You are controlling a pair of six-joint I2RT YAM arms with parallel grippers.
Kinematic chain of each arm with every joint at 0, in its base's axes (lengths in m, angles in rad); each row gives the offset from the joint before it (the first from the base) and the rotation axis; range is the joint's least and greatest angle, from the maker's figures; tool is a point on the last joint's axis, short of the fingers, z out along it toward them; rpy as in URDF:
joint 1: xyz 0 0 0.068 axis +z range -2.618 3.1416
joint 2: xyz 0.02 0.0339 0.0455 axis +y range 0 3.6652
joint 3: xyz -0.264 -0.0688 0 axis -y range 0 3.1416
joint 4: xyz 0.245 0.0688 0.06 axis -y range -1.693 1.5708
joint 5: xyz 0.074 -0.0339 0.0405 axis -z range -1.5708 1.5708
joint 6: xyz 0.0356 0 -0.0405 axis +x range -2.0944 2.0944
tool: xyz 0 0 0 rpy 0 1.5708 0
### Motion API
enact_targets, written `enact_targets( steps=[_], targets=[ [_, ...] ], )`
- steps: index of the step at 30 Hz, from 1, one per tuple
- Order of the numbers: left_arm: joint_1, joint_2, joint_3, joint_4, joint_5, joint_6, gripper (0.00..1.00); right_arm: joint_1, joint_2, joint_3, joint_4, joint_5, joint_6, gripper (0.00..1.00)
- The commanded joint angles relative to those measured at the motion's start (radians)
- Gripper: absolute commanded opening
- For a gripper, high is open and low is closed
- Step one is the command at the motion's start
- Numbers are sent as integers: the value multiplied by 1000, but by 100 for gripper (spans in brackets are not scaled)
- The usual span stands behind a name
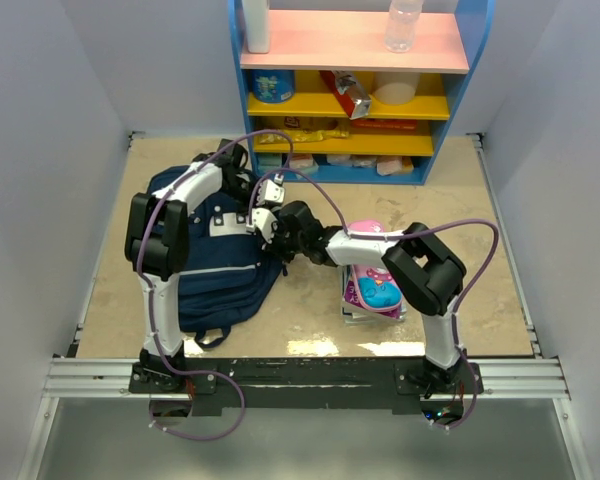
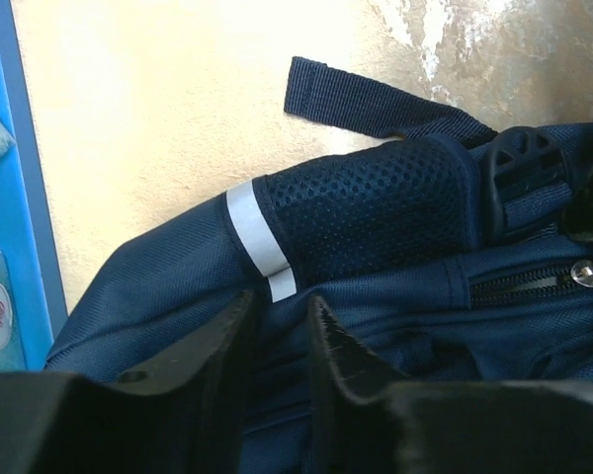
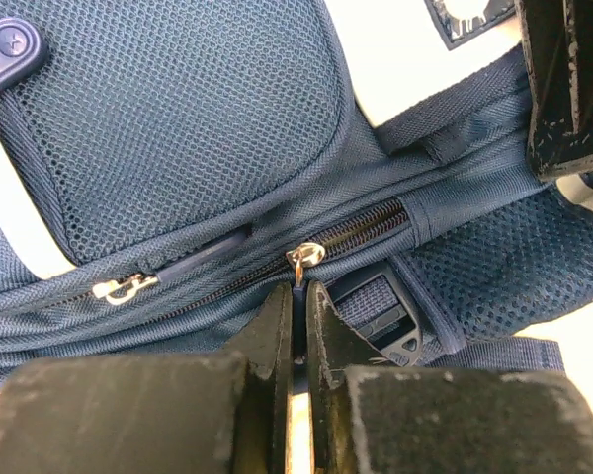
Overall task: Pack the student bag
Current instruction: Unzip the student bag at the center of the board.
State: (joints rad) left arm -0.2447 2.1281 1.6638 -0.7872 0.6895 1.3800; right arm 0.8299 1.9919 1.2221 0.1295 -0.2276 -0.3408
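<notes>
Student bag (image 1: 220, 270) laid flat on table (image 1: 460, 200), left of centre, lower edge near front rail. Pink pencil case (image 1: 378, 292) seen to its right, apart, under right arm. Right gripper (image 3: 298, 289) clenched on zip pull (image 3: 300, 259) at bag's right edge. Left gripper (image 2: 279, 301) set over bag's top fabric, jaws narrowly apart; grip on fabric cannot be told. Open tabletop seen beyond bag and at right, up to shelf unit (image 1: 450, 90) at far edge.
</notes>
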Motion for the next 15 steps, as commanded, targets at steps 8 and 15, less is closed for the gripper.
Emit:
enact_targets(
  steps=[8, 15],
  targets=[
    [8, -40, 43, -55, -25, -24, 18, -5, -218, -118, 59, 20, 8, 0],
    [21, -37, 45, -34, -47, -90, 0, -3, -235, -151, 36, 5, 39, 0]
  ],
)
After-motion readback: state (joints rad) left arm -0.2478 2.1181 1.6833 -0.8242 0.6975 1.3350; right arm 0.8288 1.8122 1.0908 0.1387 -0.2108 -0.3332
